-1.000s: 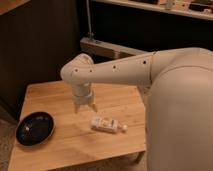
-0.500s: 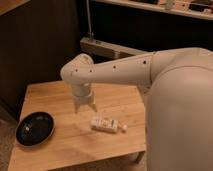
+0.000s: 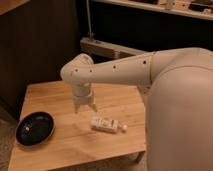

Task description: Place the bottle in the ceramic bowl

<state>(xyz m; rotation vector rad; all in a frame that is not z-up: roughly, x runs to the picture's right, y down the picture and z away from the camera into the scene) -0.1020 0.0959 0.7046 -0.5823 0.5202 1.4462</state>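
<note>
The bottle (image 3: 105,124), small and white-cream with a rounded white cap on its right end, lies on its side on the wooden table (image 3: 60,147), right of centre. The ceramic bowl (image 3: 34,128), shallow, glossy and black, sits at the table's front left corner and holds nothing. My gripper (image 3: 85,106) hangs pointing down over the middle of the table, just up and left of the bottle and well right of the bowl. Its fingers (image 3: 78,107) stand apart with nothing between them.
My large white arm (image 3: 170,95) fills the right side of the view and overhangs the table's right edge. A dark wall and a shelf unit (image 3: 107,47) stand behind the table. The floor shows at the lower left.
</note>
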